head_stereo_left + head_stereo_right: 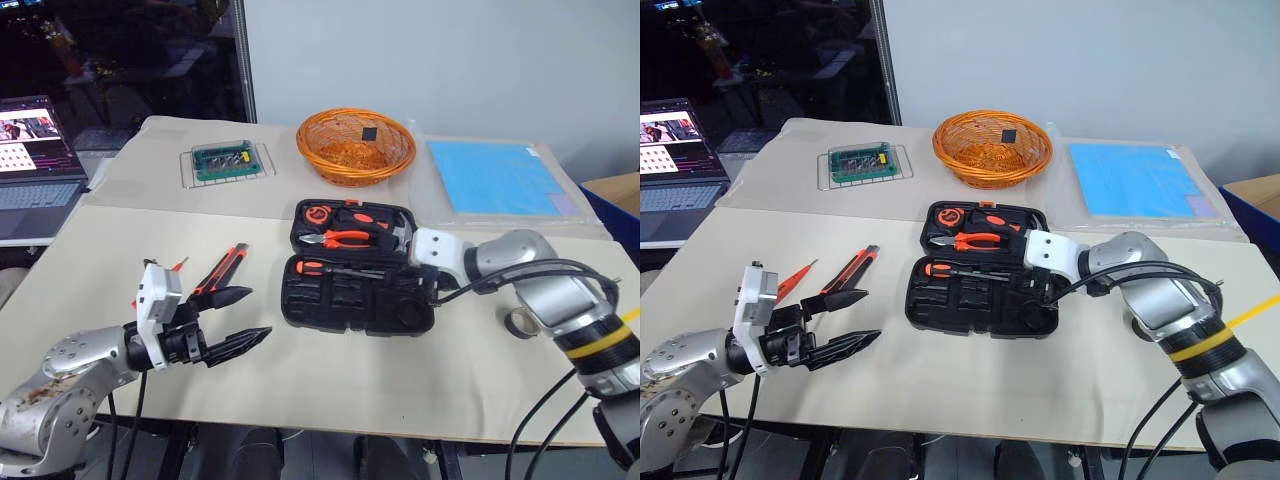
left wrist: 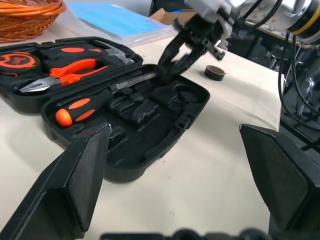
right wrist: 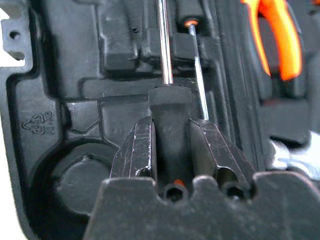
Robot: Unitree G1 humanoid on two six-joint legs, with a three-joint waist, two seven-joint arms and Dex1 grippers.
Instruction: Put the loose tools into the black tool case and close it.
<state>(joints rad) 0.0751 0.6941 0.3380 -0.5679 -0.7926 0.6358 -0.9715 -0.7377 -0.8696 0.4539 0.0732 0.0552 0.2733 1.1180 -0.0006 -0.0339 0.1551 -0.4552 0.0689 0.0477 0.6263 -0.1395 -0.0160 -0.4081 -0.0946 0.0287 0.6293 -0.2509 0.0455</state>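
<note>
Black tool case [image 1: 360, 300] lies open mid-table, lid half toward the orange wicker basket [image 1: 356, 146], holding the pliers [image 1: 338, 238] and tape measure [image 1: 317, 213]. Right gripper [image 3: 172, 145] is over the near half at its right end, fingers clenched on the black handle of a screwdriver [image 3: 170, 125]; its steel shaft runs along the recess, away from the fingers. Another screwdriver [image 2: 82, 106], orange-and-black handle, already sits in the near half along the hinge side. Left gripper [image 1: 240, 320] hovers over bare table left of the case, fingers spread wide, nothing in them. Utility knife [image 1: 222, 274] is loose on the table just beyond the left gripper, with a small orange screwdriver [image 1: 795, 279] beside it on the left. Tape roll [image 2: 215, 72] sits on the table right of the case, by the right arm. Green box of small bits on a wire rack and a blue sheet [image 1: 492, 176] sit at the far side of the table.
</note>
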